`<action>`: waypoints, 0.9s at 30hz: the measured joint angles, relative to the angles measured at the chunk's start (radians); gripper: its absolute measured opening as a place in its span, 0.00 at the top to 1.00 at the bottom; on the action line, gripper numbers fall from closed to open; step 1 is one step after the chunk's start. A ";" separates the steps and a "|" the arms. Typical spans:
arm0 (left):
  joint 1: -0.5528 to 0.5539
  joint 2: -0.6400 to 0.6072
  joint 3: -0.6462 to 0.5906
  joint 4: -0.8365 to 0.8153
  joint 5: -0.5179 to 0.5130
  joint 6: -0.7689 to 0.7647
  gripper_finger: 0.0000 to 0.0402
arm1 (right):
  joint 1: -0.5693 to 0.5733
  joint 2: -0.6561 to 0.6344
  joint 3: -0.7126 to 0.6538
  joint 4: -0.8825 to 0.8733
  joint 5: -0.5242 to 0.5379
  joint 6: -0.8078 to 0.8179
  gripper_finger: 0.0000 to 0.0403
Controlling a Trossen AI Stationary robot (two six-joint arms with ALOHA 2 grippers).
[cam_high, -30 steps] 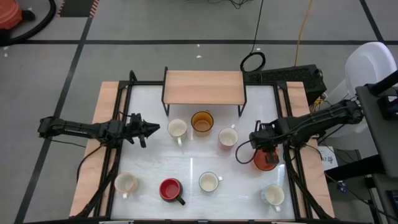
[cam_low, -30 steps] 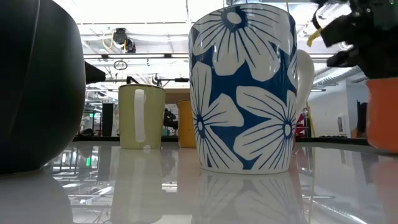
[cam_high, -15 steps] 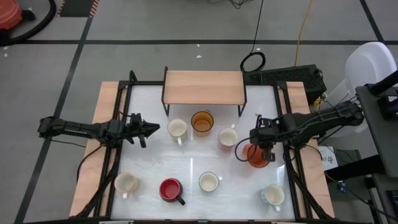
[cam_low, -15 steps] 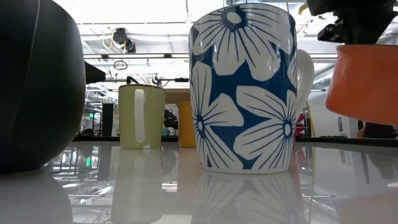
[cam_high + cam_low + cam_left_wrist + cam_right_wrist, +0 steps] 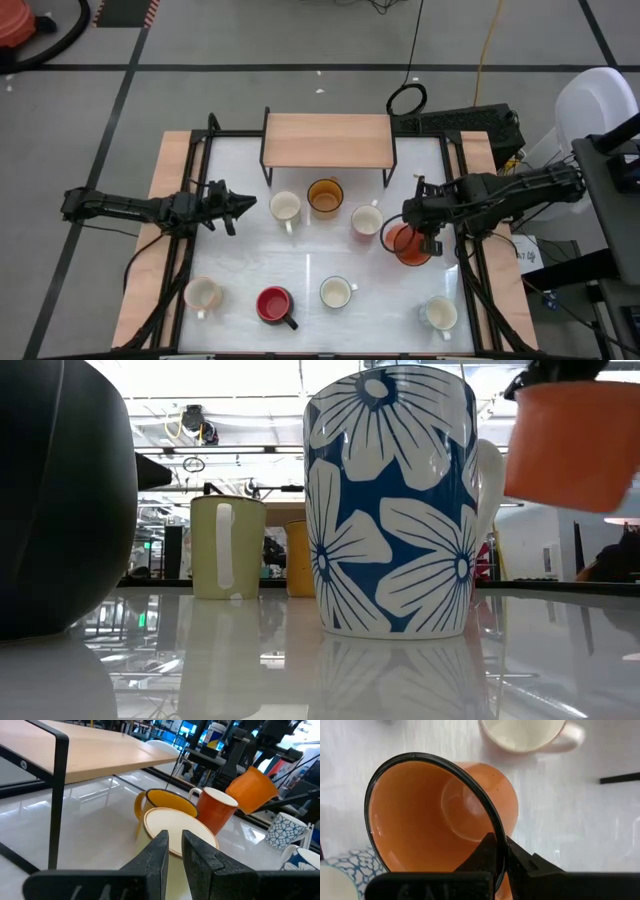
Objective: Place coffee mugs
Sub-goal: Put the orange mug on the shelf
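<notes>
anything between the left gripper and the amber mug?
Yes: a cream mug sits between the left gripper and the amber mug, clearest in the high view.

Glossy white table [image 5: 300,262], mirroring the glazed ceramic mugs [image 5: 390,500]. Pale matt wood on the shelf [image 5: 327,139], over thin black metal legs. Smooth orange mug [image 5: 445,815], shiny inside. Matt black fingers [image 5: 165,855].

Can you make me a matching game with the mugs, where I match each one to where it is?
Mugs:
1. orange mug
2. red mug
3. amber mug
4. flower mug

Places:
A. nearest the wooden shelf
B. closest to the low camera
C. held up by the right gripper
D. standing near the table's front edge

Pairs: 1-C, 2-D, 3-A, 4-B
</notes>
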 joint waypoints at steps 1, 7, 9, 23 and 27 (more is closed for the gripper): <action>0.000 0.000 0.000 0.001 -0.008 0.003 0.86 | -0.004 0.000 0.011 0.001 0.012 -0.002 0.99; 0.002 0.000 0.029 -0.061 -0.017 0.004 0.84 | -0.047 0.000 0.063 0.017 0.038 -0.035 0.99; 0.002 0.000 0.071 -0.140 -0.016 -0.004 0.80 | -0.065 0.000 0.065 0.040 0.043 -0.060 0.99; 0.002 0.218 0.459 -0.334 -0.080 0.255 0.31 | -0.181 0.016 0.066 0.343 0.039 -0.146 0.99; 0.002 0.328 0.546 -0.336 -0.100 0.363 0.31 | -0.221 0.015 0.066 0.449 0.039 -0.155 0.99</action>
